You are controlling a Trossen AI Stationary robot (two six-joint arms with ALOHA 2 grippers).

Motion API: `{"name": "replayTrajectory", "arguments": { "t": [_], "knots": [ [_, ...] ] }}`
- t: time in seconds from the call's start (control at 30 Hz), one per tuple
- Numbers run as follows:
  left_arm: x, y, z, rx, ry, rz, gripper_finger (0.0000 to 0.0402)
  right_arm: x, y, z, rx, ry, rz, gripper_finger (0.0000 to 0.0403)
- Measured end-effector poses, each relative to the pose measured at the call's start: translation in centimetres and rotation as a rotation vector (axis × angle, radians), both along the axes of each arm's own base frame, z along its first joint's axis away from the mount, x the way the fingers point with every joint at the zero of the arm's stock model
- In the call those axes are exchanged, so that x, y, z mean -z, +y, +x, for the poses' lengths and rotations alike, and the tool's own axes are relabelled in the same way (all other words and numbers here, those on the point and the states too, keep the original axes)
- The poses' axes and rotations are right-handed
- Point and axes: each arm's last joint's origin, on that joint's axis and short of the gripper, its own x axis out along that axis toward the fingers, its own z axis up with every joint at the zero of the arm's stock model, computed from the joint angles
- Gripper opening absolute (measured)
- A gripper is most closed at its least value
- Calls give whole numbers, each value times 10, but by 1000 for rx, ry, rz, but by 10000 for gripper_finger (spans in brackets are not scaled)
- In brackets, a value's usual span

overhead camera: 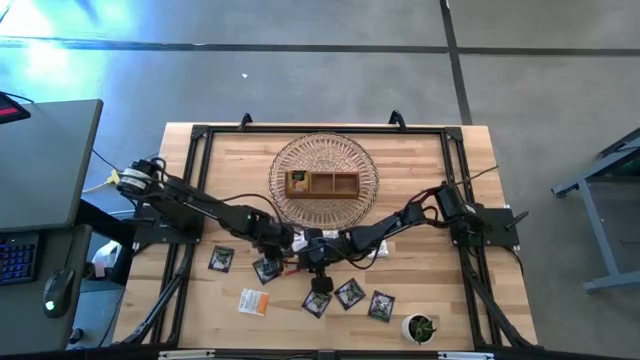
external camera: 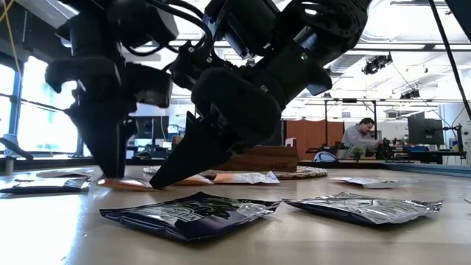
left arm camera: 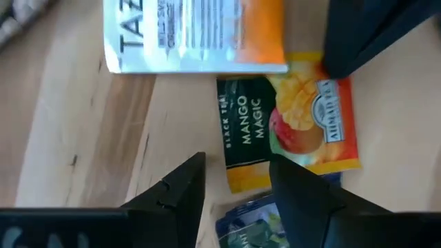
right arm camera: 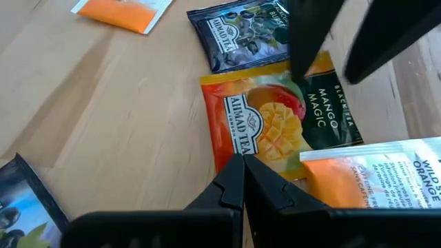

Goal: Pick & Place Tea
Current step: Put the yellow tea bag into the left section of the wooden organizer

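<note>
Now, entries run from the left arm across to the right.
Left gripper (left arm camera: 234, 189): fingers apart, empty, poised low over the mango sachet's near edge; one finger (left arm camera: 176, 193) over bare table (left arm camera: 76, 138), the other over the sachet.
Mango sachet (left arm camera: 289, 131): yellow-red, flat on the wood between the two grippers; a white-and-orange sachet (left arm camera: 196, 34) lies just beyond the left fingertips and overlaps its far edge.
Black sachet (right arm camera: 241, 34): touching the mango sachet on the side away from the right gripper.
Right gripper (right arm camera: 242, 186): fingers pressed together, holding nothing, tip down at the mango sachet's edge.
Handling (judgement): paper sachet, very light, thin, limp, slightly slick; likely to slide rather than lift.
Grasp (judgement): pinch a free edge or corner, not the flat face; the right tip could pin it while the left closes.
Risk (judgement): picking up the overlapping neighbour too.
Wooden tray (overhead camera: 322, 183): in the wire basket (overhead camera: 290, 160), well beyond both grippers.
</note>
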Motion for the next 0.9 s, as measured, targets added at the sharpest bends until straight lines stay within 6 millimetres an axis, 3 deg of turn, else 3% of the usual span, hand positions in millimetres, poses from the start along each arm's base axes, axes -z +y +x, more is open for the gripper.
{"name": "replayTrajectory", "arguments": {
  "t": [0.13, 0.5, 0.6, 0.8, 0.9],
  "knots": [
    [11, -1, 3, 0, 34, -7, 158, 0, 1, 0, 0, 0, -1, 0],
    [11, -3, 7, 31, 6, -82, 152, 1, 1, 0, 12, -4, -14, 0],
    [11, -3, 7, 42, 3, -80, 123, 1, 0, 0, 28, -8, -35, 0],
    [11, 3, 9, 60, 0, -81, 24, 1, 0, 0, 30, -10, -41, 0],
    [11, 3, 9, 59, 6, -86, 8, 1, 0, 0, 31, -13, -41, 0]
  ]
}}
